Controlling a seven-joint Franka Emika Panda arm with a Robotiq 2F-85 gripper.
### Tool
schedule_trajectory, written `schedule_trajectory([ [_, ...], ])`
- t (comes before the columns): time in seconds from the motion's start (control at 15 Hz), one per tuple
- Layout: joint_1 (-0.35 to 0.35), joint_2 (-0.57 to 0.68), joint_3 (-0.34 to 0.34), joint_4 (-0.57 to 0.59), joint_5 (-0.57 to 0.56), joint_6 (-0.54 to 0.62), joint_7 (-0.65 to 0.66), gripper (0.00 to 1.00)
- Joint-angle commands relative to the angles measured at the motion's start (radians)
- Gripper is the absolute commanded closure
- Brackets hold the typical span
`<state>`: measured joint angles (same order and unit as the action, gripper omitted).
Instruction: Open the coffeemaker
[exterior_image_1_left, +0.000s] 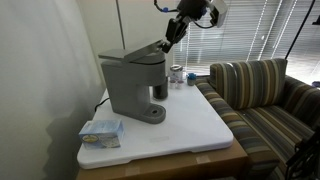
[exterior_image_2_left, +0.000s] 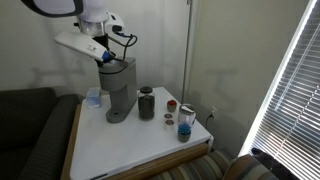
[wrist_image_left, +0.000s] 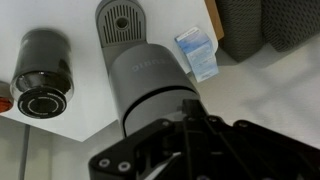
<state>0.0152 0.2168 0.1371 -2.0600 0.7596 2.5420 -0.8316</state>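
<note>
Your gripper (exterior_image_1_left: 169, 41) sat at the lid edge of the coffeemaker (exterior_image_1_left: 133, 82), which stood on the white table (exterior_image_1_left: 200, 128) near a dark jar (exterior_image_2_left: 146, 103); its jaws were shut.

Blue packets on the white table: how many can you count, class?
1. The blue packet lies at the edge of the table, beside the coffeemaker; another could be hidden behind it.

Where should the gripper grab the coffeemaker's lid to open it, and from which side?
Probably the lid at its front edge, the end overhanging the round base plate. Come from above on that side and lift; the hinge likely sits opposite.
</note>
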Motion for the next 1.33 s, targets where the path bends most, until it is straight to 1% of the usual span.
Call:
schedule_trajectory([
  [0.0,0.015,-0.035,0.002,-0.022,-0.064,0.044,0.027,1.0],
  [0.33,0.005,-0.024,-0.003,0.01,-0.182,0.024,0.094,1.0],
  [0.73,-0.014,-0.015,-0.002,0.037,-0.248,-0.002,0.144,1.0],
  [0.87,-0.02,-0.015,0.005,0.045,-0.233,0.005,0.134,1.0],
  [1.27,-0.029,-0.008,0.026,0.065,-0.13,0.035,0.088,1.0],
])
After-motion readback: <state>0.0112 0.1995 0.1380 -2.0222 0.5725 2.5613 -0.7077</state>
